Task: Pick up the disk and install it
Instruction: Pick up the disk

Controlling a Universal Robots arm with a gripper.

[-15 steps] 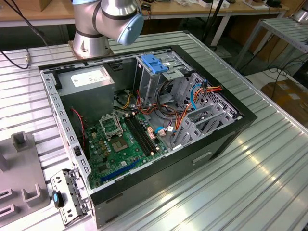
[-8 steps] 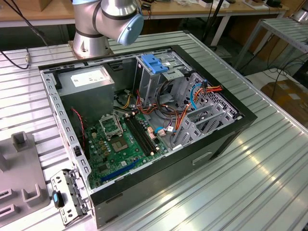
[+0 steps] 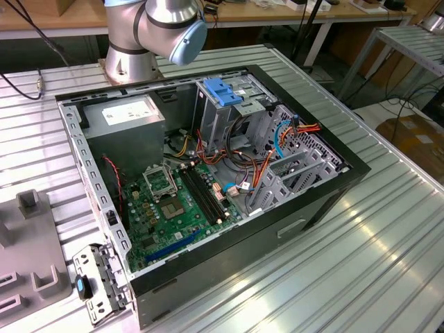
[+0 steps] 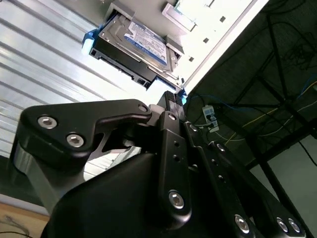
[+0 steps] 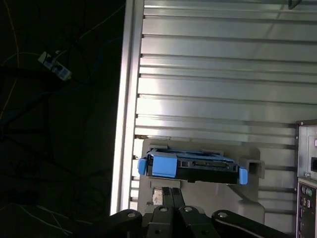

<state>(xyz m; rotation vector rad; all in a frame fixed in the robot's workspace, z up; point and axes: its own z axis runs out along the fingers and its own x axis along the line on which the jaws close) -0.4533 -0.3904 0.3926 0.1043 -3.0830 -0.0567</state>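
Observation:
The disk (image 5: 193, 166) is a flat dark drive with blue side rails. It sits in a pale grey holder (image 5: 250, 168) on the ribbed metal table, close to the table's edge. In the second wrist view its white and blue label (image 4: 143, 37) faces up. My gripper (image 5: 168, 192) hangs just short of the disk's near side, not touching it, and its fingertips (image 4: 171, 96) look pressed together with nothing between them. The open computer case (image 3: 208, 173) lies on the table, with a metal cage with a blue plastic top (image 3: 223, 94) at its back.
The table's edge (image 5: 126, 124) runs right beside the holder, with dark floor and cables (image 5: 54, 67) beyond it. A grey power-supply box (image 3: 128, 118) fills the case's back corner. Grey fixtures (image 3: 31, 243) stand at the exterior view's left. The arm's base (image 3: 132, 41) rises behind the case.

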